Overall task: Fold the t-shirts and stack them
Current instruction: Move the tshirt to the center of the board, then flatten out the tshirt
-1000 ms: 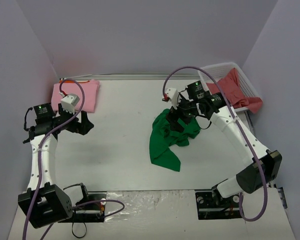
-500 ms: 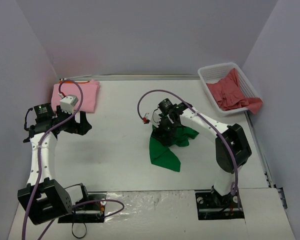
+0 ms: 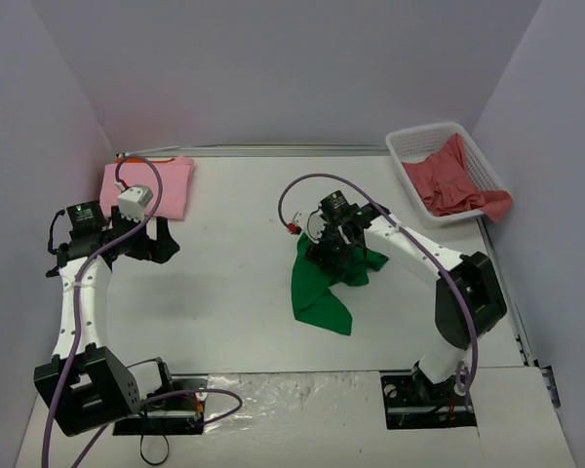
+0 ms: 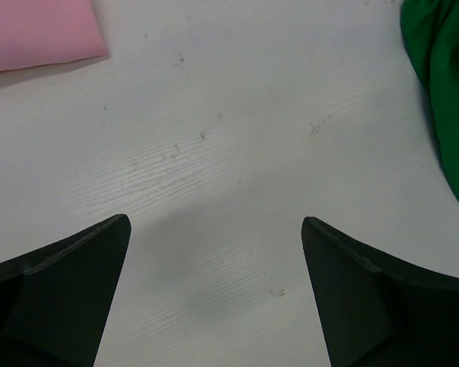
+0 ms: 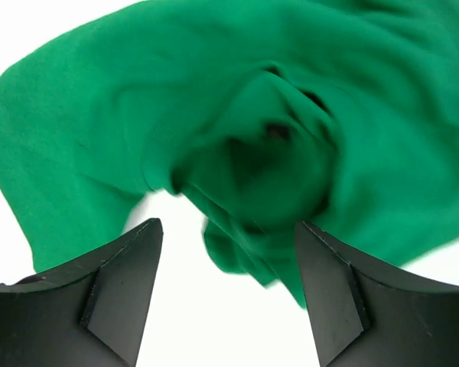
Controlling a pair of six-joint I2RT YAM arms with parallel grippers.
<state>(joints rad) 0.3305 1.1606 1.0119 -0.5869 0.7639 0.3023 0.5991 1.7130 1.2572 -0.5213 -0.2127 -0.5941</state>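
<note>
Right gripper (image 5: pixel 226 229) we see partly open just above the crumpled green t-shirt (image 5: pixel 92 130) on the middle of the tabletop (image 3: pixel 234 283); our left gripper (image 4: pixel 214 225) gapes wide near the folded pink t-shirt (image 3: pixel 171 185)

L arm (image 3: pixel 78 302), R arm (image 3: pixel 421 252): white links, blk joints, purple cables (image 3: pixel 319 177). L gripper (image 4: pixel 214 225), R gripper (image 5: pixel 229 229): matte blk.
</note>
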